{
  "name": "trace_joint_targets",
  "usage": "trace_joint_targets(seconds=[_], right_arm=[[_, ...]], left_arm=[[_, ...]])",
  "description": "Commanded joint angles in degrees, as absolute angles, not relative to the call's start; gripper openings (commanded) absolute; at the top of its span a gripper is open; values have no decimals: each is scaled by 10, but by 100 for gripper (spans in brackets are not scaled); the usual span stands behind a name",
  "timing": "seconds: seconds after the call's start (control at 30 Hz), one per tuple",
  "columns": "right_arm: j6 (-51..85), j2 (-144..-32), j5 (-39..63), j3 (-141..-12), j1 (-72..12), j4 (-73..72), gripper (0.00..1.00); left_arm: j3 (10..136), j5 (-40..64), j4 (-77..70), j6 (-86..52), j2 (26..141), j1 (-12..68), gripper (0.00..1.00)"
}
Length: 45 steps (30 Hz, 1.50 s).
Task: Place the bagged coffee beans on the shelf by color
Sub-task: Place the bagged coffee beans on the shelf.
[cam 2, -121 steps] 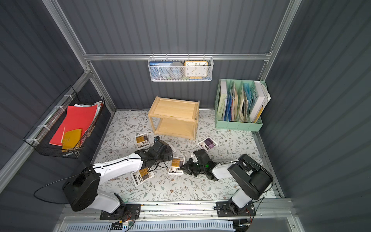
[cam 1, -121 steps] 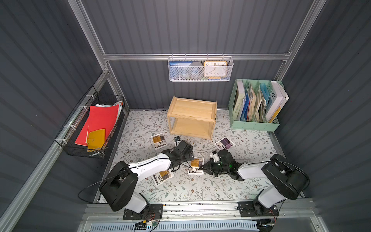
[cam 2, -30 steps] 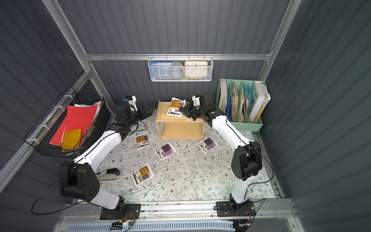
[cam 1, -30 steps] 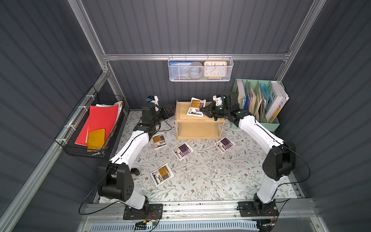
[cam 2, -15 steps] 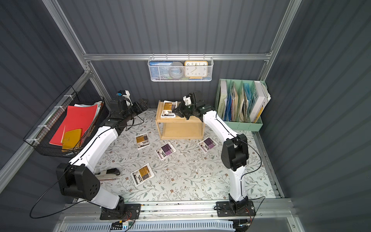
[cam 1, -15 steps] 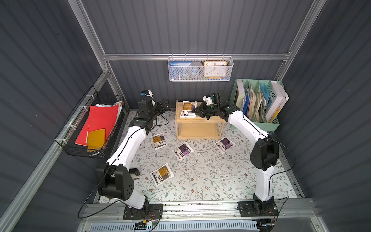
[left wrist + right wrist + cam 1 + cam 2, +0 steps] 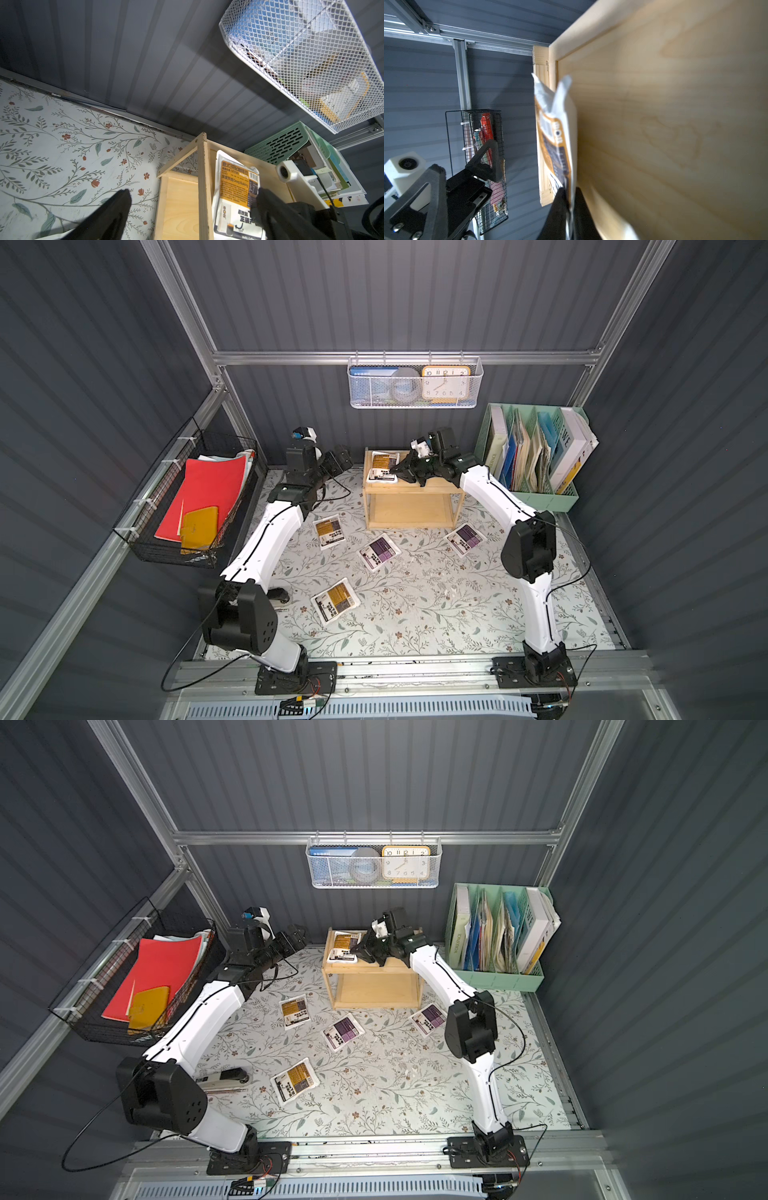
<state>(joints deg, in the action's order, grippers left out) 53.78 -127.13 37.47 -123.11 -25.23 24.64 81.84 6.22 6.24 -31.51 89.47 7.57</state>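
Our right gripper (image 7: 569,190) straddles one long edge of the yellow pouch (image 7: 382,466), a finger on each side. We cannot tell whether the jaws still pinch it or have begun to let go. A second ago that pouch hung over the middle of the shelf (image 7: 399,490). Now it lies on the top tray, at the end nearer our left arm, so we judge the yellow group started there once it is released. Our left gripper (image 7: 338,458) waits beside the shelf, jaws apart, holding nothing. On the floral mat (image 7: 415,614) remain a second yellow pouch (image 7: 329,531), a third yellow pouch (image 7: 334,602), a middle purple pouch (image 7: 379,552) and a right-hand purple pouch (image 7: 465,540). The right wrist view is blurred, and our right arm hides part of the tray. We cannot tell whether the pouch lies fully flat inside the rim.
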Motion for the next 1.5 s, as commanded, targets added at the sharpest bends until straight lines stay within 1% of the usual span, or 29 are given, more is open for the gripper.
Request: trace_joint_targets(seconds=[0.0, 0.03, 0.13, 0.27, 0.4, 0.53, 0.63, 0.67, 0.8, 0.9, 1.1, 1.33, 1.4, 1.47], right_arm=[[526, -1279, 376, -1252, -255, 257, 33], [520, -1277, 372, -1252, -255, 275, 41], [503, -1268, 349, -1252, -255, 298, 51], [476, -1258, 308, -1253, -255, 332, 57], [465, -1255, 281, -1254, -255, 350, 57], [464, -1259, 274, -1259, -254, 351, 53], [463, -1266, 273, -1268, -254, 353, 47], [463, -1268, 273, -1271, -254, 353, 44], [466, -1281, 277, -1288, -255, 352, 27], [467, -1289, 283, -1298, -254, 353, 19], [474, -1299, 292, -1307, -256, 346, 14], [482, -1311, 296, -1321, -258, 343, 14], [483, -1312, 296, -1324, -258, 342, 16], [483, -1312, 295, -1324, -258, 342, 21]], left_arm=[[816, 72, 62, -305, 897, 74, 100], [816, 73, 62, -305, 897, 74, 100], [816, 76, 59, -304, 895, 74, 100], [795, 79, 56, -302, 892, 74, 100], [793, 81, 54, -298, 889, 74, 100], [790, 85, 52, -297, 888, 74, 100], [789, 87, 51, -295, 888, 74, 100], [788, 88, 51, -295, 888, 74, 100], [786, 90, 49, -294, 889, 74, 100], [782, 91, 48, -293, 890, 74, 100], [775, 92, 45, -293, 890, 74, 100], [772, 92, 43, -293, 890, 74, 100], [772, 92, 43, -292, 889, 74, 100], [771, 92, 42, -293, 889, 74, 100]])
